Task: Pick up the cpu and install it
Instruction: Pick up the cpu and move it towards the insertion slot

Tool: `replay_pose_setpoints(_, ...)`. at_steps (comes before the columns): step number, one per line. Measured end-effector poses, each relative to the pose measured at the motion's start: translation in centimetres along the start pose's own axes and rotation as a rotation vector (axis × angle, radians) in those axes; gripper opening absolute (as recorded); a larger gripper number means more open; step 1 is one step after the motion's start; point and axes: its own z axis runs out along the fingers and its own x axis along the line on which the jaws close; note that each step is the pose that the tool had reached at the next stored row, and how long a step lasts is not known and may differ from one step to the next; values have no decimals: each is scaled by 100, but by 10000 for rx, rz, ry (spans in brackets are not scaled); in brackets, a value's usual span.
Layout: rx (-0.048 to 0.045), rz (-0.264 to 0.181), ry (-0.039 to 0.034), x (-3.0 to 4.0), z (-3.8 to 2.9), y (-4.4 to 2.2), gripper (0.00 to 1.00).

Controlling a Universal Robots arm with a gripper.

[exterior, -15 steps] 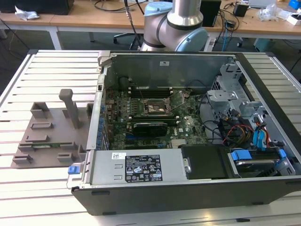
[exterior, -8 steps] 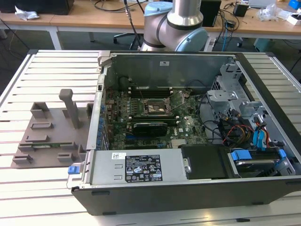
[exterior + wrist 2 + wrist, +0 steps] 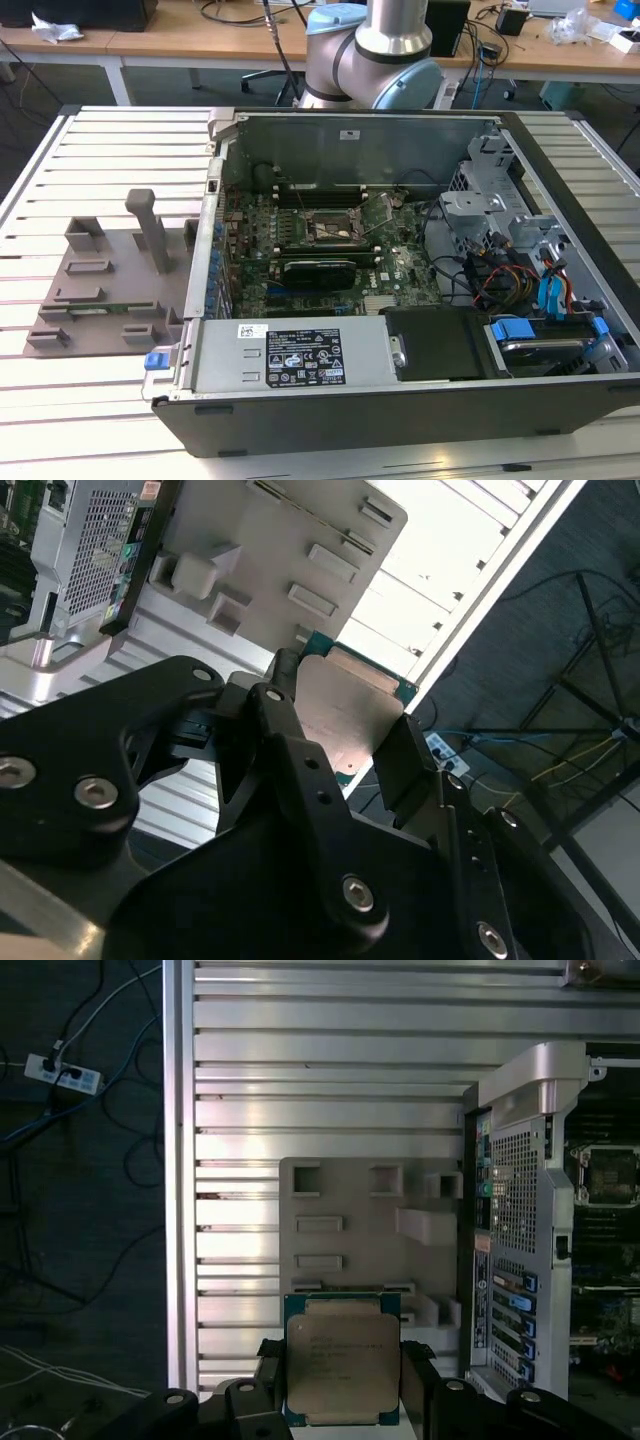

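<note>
- The cpu (image 3: pixel 342 1365), a small flat square chip with a silvery top and a green rim, is up in the air. The black gripper (image 3: pixel 342 1388) pinches it by two edges.
- It hangs near the grey plastic holder tray (image 3: pixel 350 1210).
- Picking up looks done, and carrying is the step now.
- The dark square socket (image 3: pixel 330 228) in the open black computer case (image 3: pixel 400 415) is well apart.
- Fitting likely needs the chip flat, lined up and set down gently.
</note>
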Motion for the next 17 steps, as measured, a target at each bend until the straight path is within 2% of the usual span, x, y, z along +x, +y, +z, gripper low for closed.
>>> replay_pose_setpoints(14, 0, 0, 0, -7, -228, -7, 55)
replay_pose_setpoints(17, 0, 0, 1, -8, -256, -8, 55)
